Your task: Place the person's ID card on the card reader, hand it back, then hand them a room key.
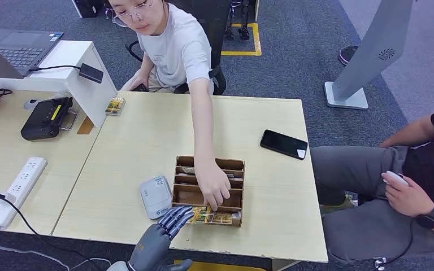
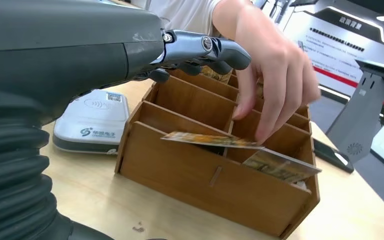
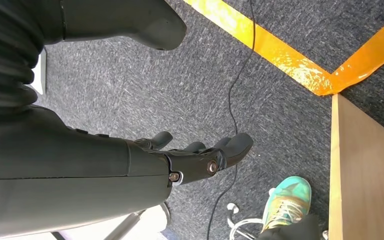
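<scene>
The robot's left hand hovers at the near edge of the counter, fingers spread and empty, their tips over the near left corner of the wooden card box. Across the counter a seated person reaches in, and the person's hand is down in the box's near slots, fingers touching a patterned card that lies tilted across a divider; a second patterned card leans in the nearest slot. Whether these are room keys or the ID card cannot be told. The card reader, white and grey, lies flat just left of the box with nothing on it, so the step in hand looks like the very start: getting a card from the person. To do it well, the left hand should wait until the person's fingers lift clear or offer the card, rather than push into a slot they occupy. It should then take the card by a free edge, thumb against fingers, and carry it level the short way left to lie flat on the reader's marked face. The box's thin dividers could catch a fingertip, so a high approach is safer. The right hand hangs over the carpet beside the counter, fingers open and holding nothing.
</scene>
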You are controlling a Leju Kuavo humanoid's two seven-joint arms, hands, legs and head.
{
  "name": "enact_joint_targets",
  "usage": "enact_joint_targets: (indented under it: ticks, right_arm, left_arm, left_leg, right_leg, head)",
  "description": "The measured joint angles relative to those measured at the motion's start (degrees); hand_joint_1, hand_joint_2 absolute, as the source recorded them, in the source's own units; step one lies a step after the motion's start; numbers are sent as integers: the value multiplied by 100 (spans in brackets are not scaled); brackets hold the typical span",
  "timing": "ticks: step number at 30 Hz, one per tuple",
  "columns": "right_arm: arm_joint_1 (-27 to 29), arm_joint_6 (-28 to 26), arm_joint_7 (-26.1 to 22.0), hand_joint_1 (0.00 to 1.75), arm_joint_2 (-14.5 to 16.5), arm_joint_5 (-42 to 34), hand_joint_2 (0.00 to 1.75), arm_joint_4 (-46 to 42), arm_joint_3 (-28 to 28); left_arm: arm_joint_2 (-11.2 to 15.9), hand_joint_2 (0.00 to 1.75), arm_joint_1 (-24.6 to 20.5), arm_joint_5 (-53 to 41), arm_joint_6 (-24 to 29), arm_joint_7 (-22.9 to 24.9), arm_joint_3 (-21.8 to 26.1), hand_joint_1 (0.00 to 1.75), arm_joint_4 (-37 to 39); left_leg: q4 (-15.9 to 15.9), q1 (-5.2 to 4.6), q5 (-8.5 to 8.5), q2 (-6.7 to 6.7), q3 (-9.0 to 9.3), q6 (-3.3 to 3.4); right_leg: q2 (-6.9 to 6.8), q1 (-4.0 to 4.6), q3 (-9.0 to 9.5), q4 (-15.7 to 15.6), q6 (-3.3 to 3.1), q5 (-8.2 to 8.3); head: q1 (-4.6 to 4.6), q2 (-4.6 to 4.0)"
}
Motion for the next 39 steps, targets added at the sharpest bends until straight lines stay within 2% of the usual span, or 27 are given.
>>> enact_joint_targets:
  ticks: [18,30,39]
  right_arm:
    - [21,-53,6,0,0,-75,175,16,71]
    - [35,-62,-16,0,0,-131,175,31,79]
    - [49,-125,-70,0,0,-162,175,59,110]
  left_arm:
    - [-335,175,-80,70,259,82,28,0,143]
    - [-367,175,-86,179,234,64,46,0,181]
    - [-361,175,1,296,326,-249,7,0,163]
  left_leg:
    - [0,0,0,0,0,0]
    - [0,0,0,0,0,0]
    - [0,0,0,0,-1,0]
  right_leg:
    - [0,0,4,0,0,0]
    - [0,1,3,0,0,0]
    - [0,0,3,0,0,0]
  head:
    - [1,-1]
    - [0,0]
    - [0,0]
